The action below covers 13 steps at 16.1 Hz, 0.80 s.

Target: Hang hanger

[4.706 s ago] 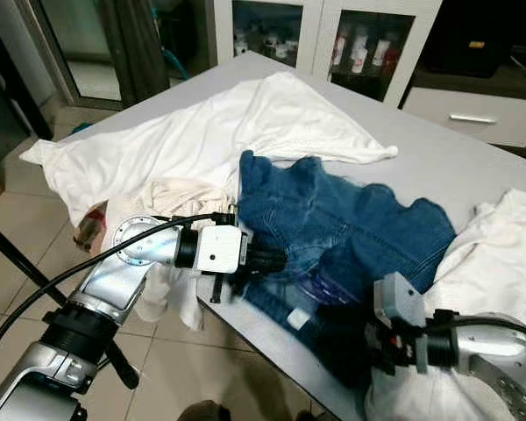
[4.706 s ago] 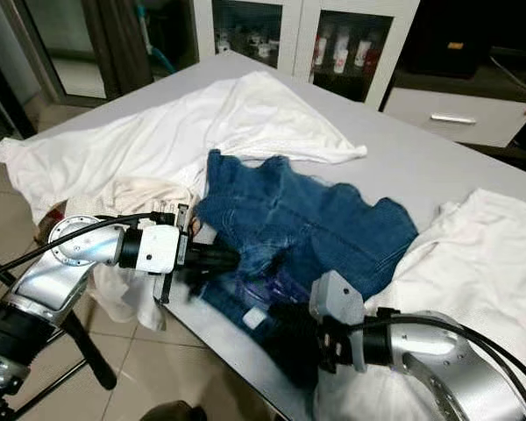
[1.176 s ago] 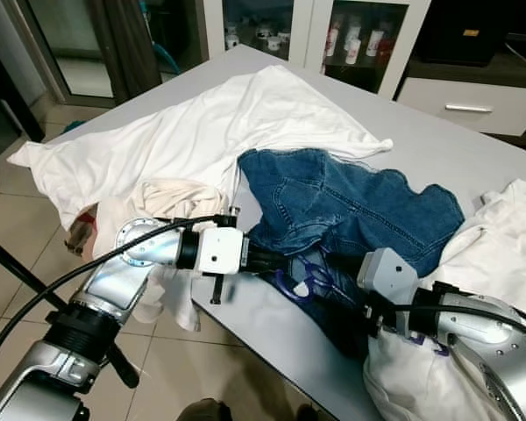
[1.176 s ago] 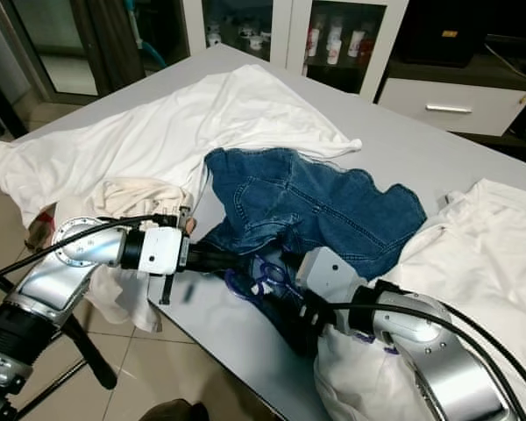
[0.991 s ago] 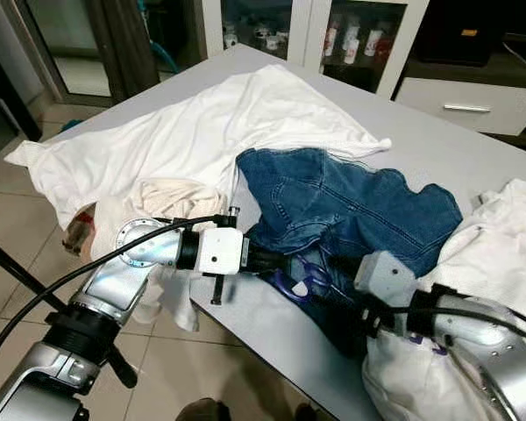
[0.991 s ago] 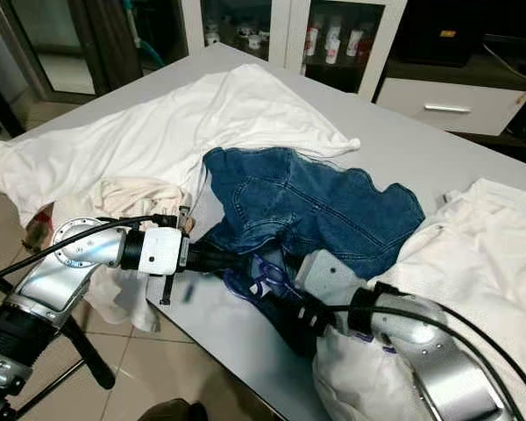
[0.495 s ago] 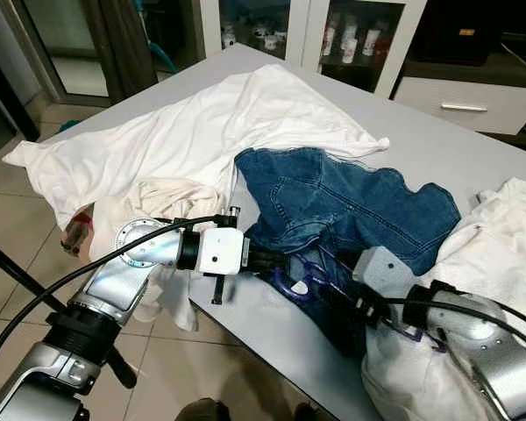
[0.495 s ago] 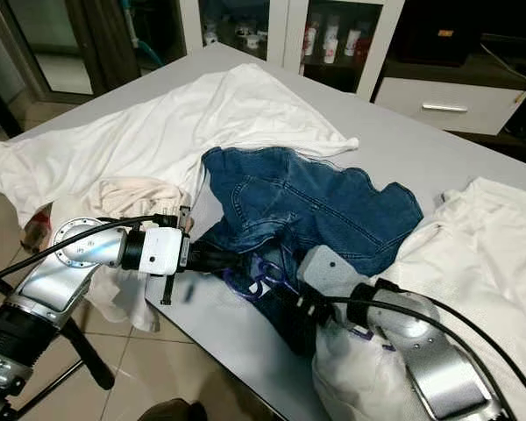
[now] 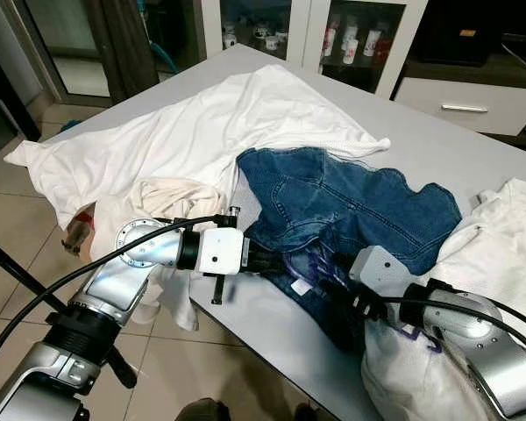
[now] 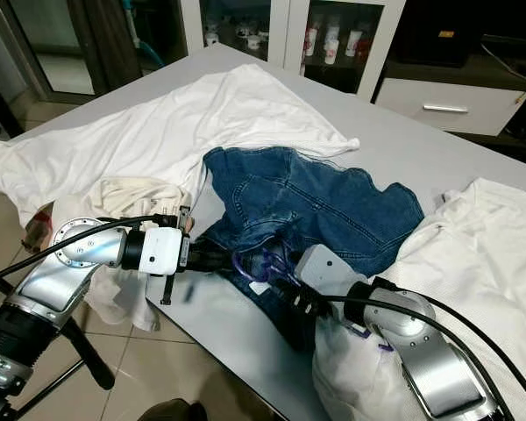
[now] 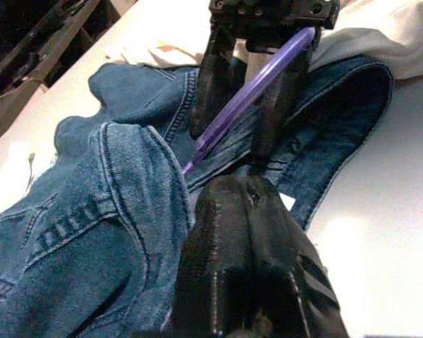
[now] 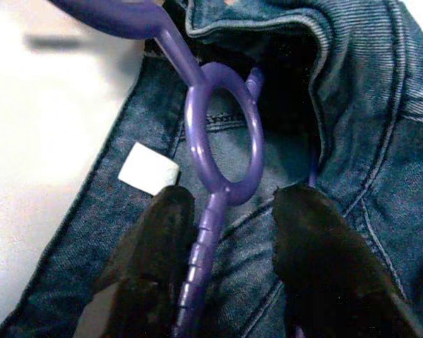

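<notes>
- The purple hanger (image 12: pixel 218 151) had slid further into the denim jacket (image 9: pixel 351 206).
- The right gripper (image 12: pixel 229 232) straddled it, fingers parted.
- The left gripper (image 11: pixel 250 184), beside the jacket's hem, looked closed; its hold was unclear.

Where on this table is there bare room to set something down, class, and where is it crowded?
Bare table lies beyond the denim garment, toward the cabinets, and along the near edge below the left gripper. It is crowded mid-table, where both grippers meet at the purple hanger, and under the white cloths.
</notes>
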### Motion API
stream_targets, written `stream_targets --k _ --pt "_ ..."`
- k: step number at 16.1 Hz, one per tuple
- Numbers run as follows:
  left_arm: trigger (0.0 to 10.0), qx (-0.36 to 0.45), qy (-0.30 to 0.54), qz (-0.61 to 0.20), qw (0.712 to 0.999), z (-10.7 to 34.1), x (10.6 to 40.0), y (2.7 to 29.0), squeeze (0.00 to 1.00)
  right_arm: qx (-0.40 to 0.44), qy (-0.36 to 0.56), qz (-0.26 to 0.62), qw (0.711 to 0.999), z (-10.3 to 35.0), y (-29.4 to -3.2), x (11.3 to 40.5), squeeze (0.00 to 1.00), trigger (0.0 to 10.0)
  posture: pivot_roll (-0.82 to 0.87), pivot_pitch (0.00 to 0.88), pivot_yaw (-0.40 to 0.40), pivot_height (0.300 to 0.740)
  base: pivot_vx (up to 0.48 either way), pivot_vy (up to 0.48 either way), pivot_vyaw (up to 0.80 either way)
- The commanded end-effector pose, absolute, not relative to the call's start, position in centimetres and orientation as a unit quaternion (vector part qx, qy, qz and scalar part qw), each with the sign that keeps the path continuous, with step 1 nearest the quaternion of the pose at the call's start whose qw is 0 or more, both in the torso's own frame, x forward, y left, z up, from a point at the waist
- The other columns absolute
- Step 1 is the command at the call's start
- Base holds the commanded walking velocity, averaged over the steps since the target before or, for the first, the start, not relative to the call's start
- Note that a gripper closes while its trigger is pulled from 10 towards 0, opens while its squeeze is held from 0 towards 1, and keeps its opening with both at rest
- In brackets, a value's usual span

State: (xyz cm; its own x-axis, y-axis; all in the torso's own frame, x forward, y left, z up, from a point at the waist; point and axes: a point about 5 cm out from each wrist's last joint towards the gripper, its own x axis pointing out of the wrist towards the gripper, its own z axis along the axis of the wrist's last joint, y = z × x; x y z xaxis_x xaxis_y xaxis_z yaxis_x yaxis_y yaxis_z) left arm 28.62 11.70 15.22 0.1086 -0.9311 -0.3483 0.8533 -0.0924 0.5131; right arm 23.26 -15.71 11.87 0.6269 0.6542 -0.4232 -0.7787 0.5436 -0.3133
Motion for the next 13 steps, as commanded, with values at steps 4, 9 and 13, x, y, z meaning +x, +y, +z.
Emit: stream_targets --k 4,9,13 --pt "0.0 0.328 -0.06 -0.667 0.666 15.3 28.6 11.6 0.0 -0.252 0.141 0.385 0.876 11.7 -16.6 23.9 0.0 0.0 -0.03 0.075 -0.007 0.74 0.0 0.0 0.0" --pt "0.0 0.33 -0.059 -0.667 0.666 15.3 28.7 11.7 0.0 -0.259 0.124 0.338 0.896 12.5 -17.3 25.2 0.0 0.0 -0.02 0.073 -0.001 0.74 0.0 0.0 0.0" --pt "4.5 0.338 -0.062 -0.657 0.671 15.4 28.9 11.6 0.0 -0.257 0.104 0.333 0.901 13.3 -17.3 25.5 0.0 0.0 -0.02 0.071 0.001 0.74 0.0 0.0 0.0"
